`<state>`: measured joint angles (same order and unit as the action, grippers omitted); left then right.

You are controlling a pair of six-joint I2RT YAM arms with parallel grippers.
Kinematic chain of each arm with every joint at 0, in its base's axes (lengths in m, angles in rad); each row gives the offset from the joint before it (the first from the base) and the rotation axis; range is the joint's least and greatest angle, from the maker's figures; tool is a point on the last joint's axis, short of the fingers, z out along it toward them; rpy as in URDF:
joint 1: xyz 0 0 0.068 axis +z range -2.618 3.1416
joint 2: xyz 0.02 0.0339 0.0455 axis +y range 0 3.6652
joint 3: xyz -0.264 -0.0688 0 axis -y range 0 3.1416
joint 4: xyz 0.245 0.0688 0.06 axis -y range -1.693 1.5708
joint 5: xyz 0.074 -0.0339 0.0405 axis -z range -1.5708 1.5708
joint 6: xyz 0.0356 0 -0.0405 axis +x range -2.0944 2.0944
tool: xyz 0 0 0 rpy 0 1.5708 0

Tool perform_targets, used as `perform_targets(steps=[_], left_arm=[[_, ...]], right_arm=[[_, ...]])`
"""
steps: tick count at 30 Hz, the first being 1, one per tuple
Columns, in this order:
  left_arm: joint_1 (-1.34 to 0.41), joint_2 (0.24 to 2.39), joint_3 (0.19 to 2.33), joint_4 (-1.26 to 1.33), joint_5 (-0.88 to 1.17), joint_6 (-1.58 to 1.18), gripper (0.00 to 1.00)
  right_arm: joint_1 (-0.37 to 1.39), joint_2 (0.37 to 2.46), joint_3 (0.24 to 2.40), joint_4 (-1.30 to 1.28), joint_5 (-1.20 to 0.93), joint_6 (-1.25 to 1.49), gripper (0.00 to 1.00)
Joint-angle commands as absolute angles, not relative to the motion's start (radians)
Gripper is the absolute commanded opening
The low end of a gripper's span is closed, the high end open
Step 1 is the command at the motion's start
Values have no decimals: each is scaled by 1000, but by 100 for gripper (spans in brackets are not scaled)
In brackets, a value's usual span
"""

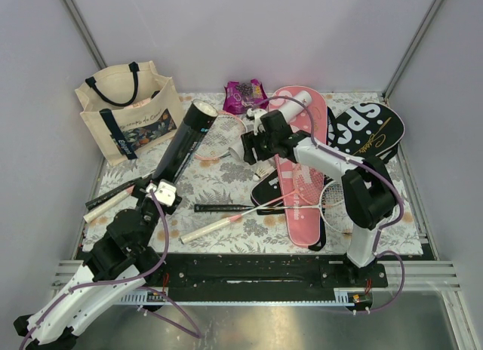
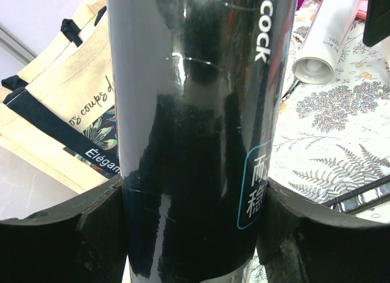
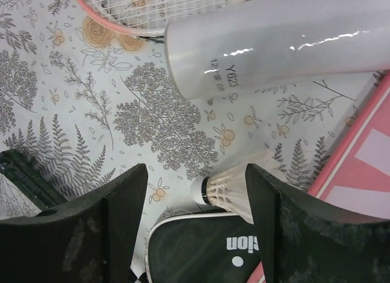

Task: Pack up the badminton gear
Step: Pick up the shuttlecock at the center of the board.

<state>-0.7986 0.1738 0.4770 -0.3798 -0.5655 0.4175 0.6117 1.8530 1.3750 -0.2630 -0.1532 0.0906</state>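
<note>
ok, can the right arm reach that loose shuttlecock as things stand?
Probably yes: the shuttlecock lies uncovered between its open fingers, though close beside the black cover.

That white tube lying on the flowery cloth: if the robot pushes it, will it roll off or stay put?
The white tube is round and lies on its side, so a sideways push would probably roll it. Its glossy skin shows bright glare, so a grip may slip on it. The flat cloth would hardly stop it.

Top view high, looking down on table (image 1: 226,176); wrist views close, share white tube (image 3: 274,48).
</note>
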Motion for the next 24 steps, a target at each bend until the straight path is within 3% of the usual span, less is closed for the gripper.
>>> perform_targets(steps=[1, 8, 15, 18, 24], left_arm=[[-799, 184, 489, -282, -592, 408, 42], [-801, 206, 488, -270, -584, 416, 42], [-801, 222, 488, -267, -581, 420, 42], [-799, 224, 486, -265, -583, 420, 42], [-801, 232, 483, -261, -571, 425, 42]], right_arm=[[558, 1853, 1399, -294, -225, 80, 74], [479, 1899, 1407, -334, -402, 61, 75], [443, 2019, 1488, -374, -566, 49, 68], [437, 2031, 1493, -380, -610, 49, 56], [423, 1947, 1444, -380, -609, 67, 11]])
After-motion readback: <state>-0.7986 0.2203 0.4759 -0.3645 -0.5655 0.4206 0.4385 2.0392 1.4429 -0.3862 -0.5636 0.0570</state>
